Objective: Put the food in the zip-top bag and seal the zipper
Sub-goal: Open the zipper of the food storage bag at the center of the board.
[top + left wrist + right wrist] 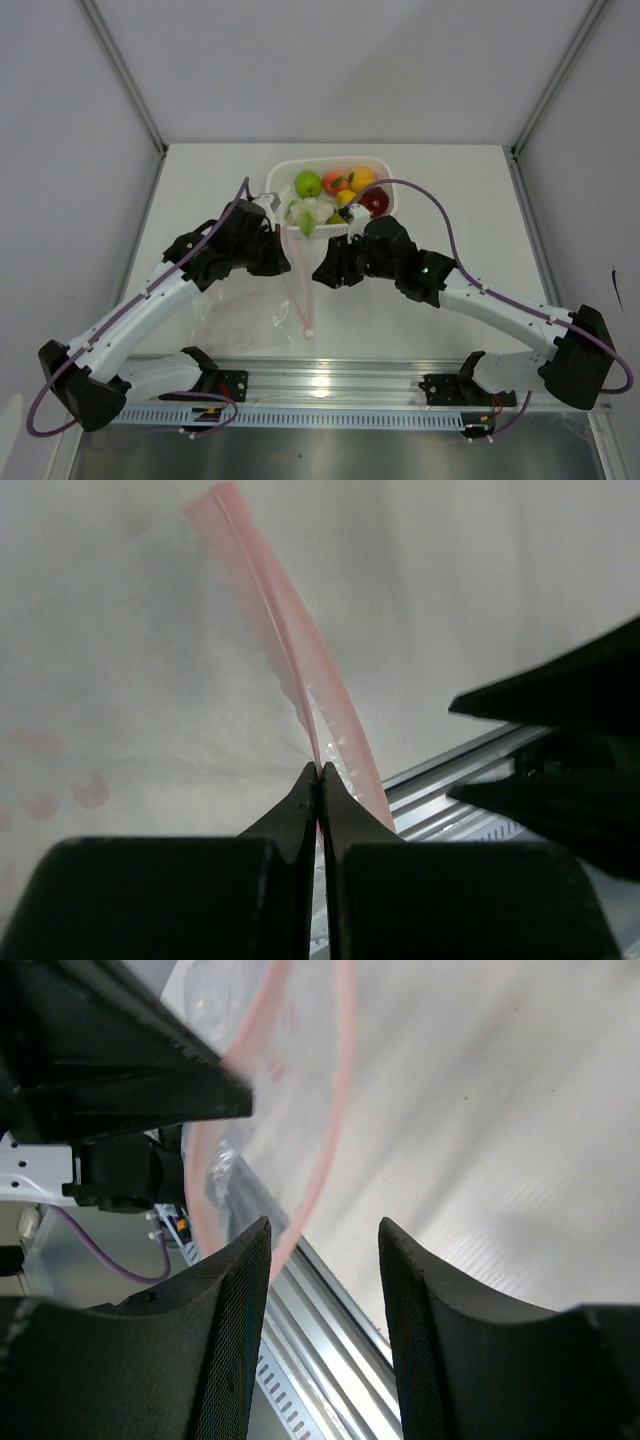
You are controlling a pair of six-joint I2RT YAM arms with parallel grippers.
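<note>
The food (335, 190), a green apple (308, 184), a dark red apple (375, 201), orange and yellow fruits and a leafy vegetable (305, 214), lies in a white perforated basket (283, 171) at the back. In front of it the clear zip-top bag (245, 305) is held up off the table, its red zipper (301, 290) running toward the near edge. My left gripper (284, 236) is shut partway along the zipper (290, 650), pinching it at the fingertips (320, 772). Just right of the strip, my right gripper (325, 272) stands open (325, 1235); the pink zipper (340, 1090) curves past its left finger, untouched.
An aluminium rail (330, 378) runs along the near table edge under both arm bases. White walls close in the left, right and back. The right arm's dark body (570, 750) sits close beside the left gripper.
</note>
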